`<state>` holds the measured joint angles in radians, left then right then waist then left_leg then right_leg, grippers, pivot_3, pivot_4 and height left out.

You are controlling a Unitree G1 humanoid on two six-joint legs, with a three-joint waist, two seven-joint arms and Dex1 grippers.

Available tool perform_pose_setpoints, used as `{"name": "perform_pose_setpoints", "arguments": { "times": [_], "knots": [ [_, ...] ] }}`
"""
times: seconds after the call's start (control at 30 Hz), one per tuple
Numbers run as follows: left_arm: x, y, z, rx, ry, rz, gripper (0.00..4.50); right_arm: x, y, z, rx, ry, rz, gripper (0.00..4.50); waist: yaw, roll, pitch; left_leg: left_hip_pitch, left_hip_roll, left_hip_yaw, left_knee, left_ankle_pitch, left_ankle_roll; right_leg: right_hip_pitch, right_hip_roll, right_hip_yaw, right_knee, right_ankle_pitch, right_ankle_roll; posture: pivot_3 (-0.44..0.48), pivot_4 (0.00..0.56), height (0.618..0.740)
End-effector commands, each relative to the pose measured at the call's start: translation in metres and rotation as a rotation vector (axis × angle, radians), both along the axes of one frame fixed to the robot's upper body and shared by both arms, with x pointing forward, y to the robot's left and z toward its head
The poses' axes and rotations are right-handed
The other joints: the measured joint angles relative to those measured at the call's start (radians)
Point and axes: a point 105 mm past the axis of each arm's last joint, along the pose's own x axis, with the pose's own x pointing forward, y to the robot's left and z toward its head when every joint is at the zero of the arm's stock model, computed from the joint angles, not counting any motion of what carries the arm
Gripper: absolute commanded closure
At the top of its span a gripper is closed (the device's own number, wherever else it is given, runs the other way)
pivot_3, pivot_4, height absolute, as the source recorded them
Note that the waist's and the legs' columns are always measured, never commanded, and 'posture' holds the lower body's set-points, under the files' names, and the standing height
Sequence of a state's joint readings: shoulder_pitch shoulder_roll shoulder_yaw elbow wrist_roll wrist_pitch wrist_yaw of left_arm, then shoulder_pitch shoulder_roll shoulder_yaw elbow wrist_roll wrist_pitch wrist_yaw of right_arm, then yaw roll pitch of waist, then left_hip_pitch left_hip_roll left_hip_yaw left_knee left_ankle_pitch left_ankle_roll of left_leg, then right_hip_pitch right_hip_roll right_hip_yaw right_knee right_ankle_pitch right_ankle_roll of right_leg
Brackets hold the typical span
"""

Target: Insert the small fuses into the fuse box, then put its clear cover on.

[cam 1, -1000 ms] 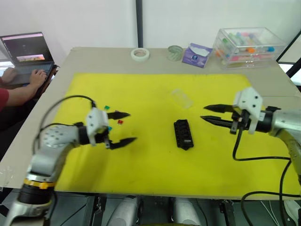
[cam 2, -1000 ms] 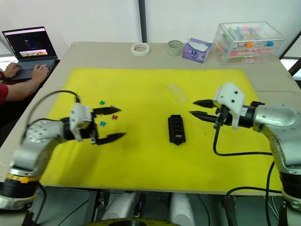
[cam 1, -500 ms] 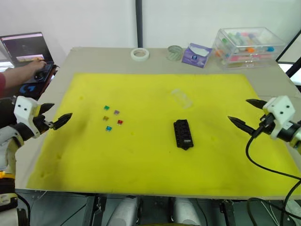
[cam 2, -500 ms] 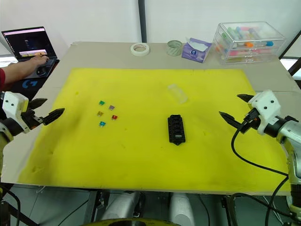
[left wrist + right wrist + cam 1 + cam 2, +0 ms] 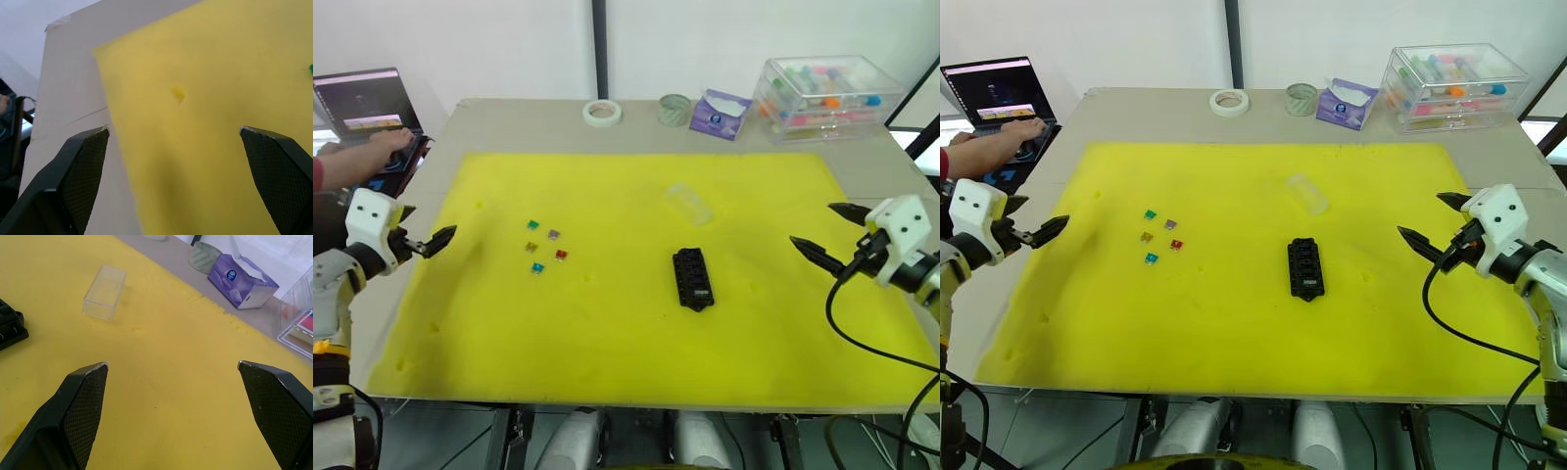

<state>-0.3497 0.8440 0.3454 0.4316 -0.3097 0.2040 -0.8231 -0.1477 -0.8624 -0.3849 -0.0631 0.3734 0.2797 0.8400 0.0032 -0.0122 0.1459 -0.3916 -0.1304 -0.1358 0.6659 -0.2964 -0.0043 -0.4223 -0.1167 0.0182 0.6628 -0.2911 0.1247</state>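
Arms have pulled back to the two sides of the yellow mat (image 5: 1234, 323), and that is the big change. One second ago both grippers hung over the middle of the mat, close to the parts. Half a second ago they had already swung out wide, and now they sit in nearly the same wide spots.

At the far left, a person's hand (image 5: 1013, 132) rests on a laptop (image 5: 994, 103) beside the worktop (image 5: 1136, 113). The left gripper (image 5: 1038, 230) hangs at the left edge of the mat. Its jaws are open and hold nothing.

To its right, the small fuses (image 5: 1161, 237) lie in a loose bunch on the mat. I count five, and none is in a slot yet.

In the middle, the fuse box (image 5: 1302, 267) lies flat, well apart from the fuses. The clear cover (image 5: 1306, 194) lies farther back, straight behind the box, and is not on it.

At the right edge, the right gripper (image 5: 1425, 220) hangs with its jaws open and empty.

So the job looks not yet begun. An arm must come back in to pick up a fuse first.
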Motion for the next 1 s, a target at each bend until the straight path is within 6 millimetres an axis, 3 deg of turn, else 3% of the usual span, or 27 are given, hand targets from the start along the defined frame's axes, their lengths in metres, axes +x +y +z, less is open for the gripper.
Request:
{"name": "perform_pose_setpoints", "arguments": {
  "times": [0.03,0.13,0.27,0.4,0.57,0.7,0.77,0.9,1.0],
  "knots": [
    [-0.007,-0.014,0.038,-0.225,-0.04,-0.124,0.0,0.006,0.052,0.035,0.025,-0.085,0.196,0.01,-0.014,0.0,0.0,0.0,0.0,0.0,0.0,0.0,0.0,-0.001,0.0,0.0,0.001,0.0,0.0,0.0,0.15,0.74],
    [-0.015,-0.028,0.04,-0.309,-0.007,-0.185,0.0,0.007,0.088,0.042,0.027,-0.079,0.345,0.01,-0.023,0.0,0.0,0.0,0.001,0.0,-0.001,0.0,-0.001,-0.002,0.001,0.0,0.001,0.0,0.0,0.0,0.15,0.74],
    [-0.029,-0.034,0.039,-0.47,0.057,-0.173,0.0,-0.005,0.158,0.063,0.061,-0.084,0.642,0.01,-0.031,0.0,0.0,-0.001,0.001,0.0,-0.001,0.0,0.0,-0.002,0.0,0.0,0.001,0.0,0.0,0.0,0.15,0.74],
    [-0.046,-0.039,0.033,-0.588,0.166,-0.151,0.0,-0.02,0.198,0.07,0.072,-0.078,0.814,0.01,-0.035,0.0,0.0,-0.001,0.001,-0.001,-0.001,0.0,0.0,-0.003,0.0,0.0,0.001,0.0,0.0,0.0,0.15,0.74],
    [-0.073,-0.059,0.029,-0.796,0.351,-0.2,0.0,-0.028,0.218,0.056,-0.001,-0.026,0.891,0.01,-0.015,-0.001,0.0,-0.001,0.0,-0.002,0.0,0.0,0.0,-0.002,0.0,0.0,0.001,0.0,0.0,0.0,0.15,0.74],
    [-0.088,-0.072,0.01,-0.972,0.512,-0.219,0.0,-0.032,0.228,0.049,-0.016,-0.004,0.922,0.01,-0.017,-0.001,0.0,-0.001,0.0,-0.002,0.001,0.0,0.0,-0.001,0.0,0.0,0.002,0.0,0.0,0.0,0.15,0.74],
    [-0.087,-0.074,0.009,-1.043,0.508,-0.224,0.0,-0.027,0.23,0.047,-0.039,-0.021,0.903,0.01,-0.018,-0.001,0.0,-0.001,0.0,-0.002,0.001,0.0,0.0,-0.002,0.0,0.0,0.002,0.0,0.0,0.0,0.15,0.74],
    [-0.076,-0.08,-0.015,-1.221,0.649,-0.194,0.0,-0.027,0.235,0.048,0.005,-0.031,0.9,0.01,-0.017,-0.002,-0.001,-0.001,0.0,-0.002,0.001,0.0,0.0,-0.002,0.0,0.0,0.003,0.0,0.0,0.0,0.15,0.74],
    [-0.069,-0.095,-0.024,-1.324,0.692,-0.223,0.0,-0.024,0.238,0.05,0.026,-0.046,0.882,0.01,-0.016,-0.002,-0.001,-0.001,-0.001,-0.002,0.001,0.0,0.0,-0.002,-0.001,0.0,0.003,0.0,0.0,0.0,0.15,0.74]
  ]
}}
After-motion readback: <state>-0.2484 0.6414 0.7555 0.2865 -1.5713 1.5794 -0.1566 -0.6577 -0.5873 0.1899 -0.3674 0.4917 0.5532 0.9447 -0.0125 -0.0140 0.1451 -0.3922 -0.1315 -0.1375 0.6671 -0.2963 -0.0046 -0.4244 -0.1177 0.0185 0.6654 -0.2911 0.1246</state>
